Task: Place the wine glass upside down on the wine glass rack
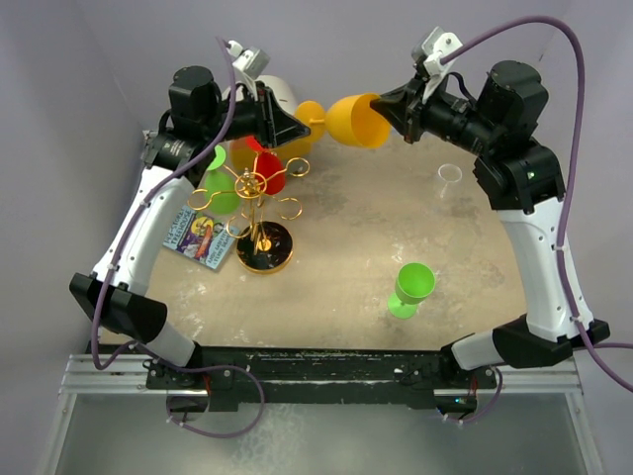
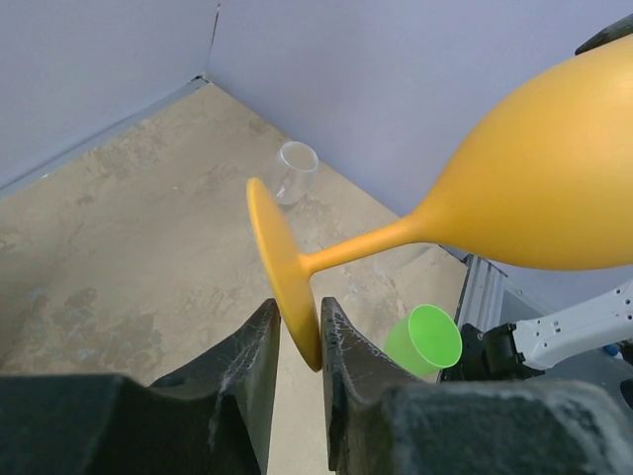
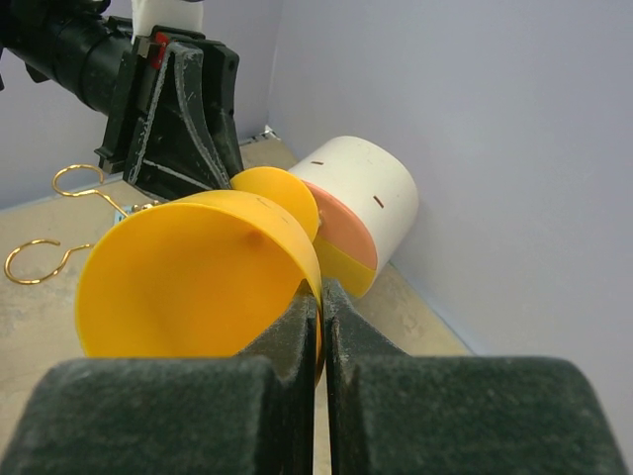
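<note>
The wine glass (image 1: 358,120) lies level: rim clenched in the right claw (image 1: 389,107), foot between the near-shut jaws of the left claw (image 2: 300,315), grip unclear, wine glass rack (image 1: 259,213) nearest that arm.

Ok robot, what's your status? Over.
Right claw shut on yellow wine glass rim. Left claw closing on its foot. Glass airborne, not yet on rack. Red glass, green glass at rack.

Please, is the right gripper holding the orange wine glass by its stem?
No, the right gripper pinches the orange wine glass at its bowl rim.
</note>
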Action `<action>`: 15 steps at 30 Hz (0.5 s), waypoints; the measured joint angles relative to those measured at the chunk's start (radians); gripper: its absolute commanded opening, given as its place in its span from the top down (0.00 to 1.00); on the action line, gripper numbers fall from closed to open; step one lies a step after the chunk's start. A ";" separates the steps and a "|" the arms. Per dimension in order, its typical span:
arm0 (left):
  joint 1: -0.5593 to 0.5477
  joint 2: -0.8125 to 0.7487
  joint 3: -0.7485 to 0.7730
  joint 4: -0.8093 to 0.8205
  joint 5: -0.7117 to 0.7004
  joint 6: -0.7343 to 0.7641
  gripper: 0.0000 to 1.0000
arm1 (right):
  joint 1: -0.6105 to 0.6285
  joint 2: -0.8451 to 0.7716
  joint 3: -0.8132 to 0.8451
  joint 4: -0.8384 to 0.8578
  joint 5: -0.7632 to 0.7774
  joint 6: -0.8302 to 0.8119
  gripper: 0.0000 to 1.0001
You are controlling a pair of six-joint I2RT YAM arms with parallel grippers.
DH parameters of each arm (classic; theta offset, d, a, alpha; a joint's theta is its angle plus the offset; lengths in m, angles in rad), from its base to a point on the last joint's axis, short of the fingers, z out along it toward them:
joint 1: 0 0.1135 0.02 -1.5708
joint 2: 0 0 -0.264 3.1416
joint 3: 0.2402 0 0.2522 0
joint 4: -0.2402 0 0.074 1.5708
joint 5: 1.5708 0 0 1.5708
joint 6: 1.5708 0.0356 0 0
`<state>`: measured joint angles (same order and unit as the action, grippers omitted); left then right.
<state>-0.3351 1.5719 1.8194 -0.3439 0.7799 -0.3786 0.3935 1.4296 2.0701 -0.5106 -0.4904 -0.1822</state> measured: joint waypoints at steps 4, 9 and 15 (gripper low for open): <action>-0.003 0.000 -0.001 0.003 0.005 -0.008 0.96 | 0.005 0.000 -0.008 0.002 0.000 0.000 1.00; 0.002 0.001 -0.008 0.008 -0.006 -0.045 1.00 | 0.005 -0.001 -0.031 0.008 0.000 -0.003 0.91; 0.002 0.000 -0.030 0.006 -0.037 -0.047 1.00 | 0.006 -0.006 -0.060 0.000 -0.001 -0.009 0.52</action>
<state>-0.3332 1.5719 1.7897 -0.3378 0.7425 -0.4259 0.3992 1.4235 2.0098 -0.5110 -0.4911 -0.1913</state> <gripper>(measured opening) 0.017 0.306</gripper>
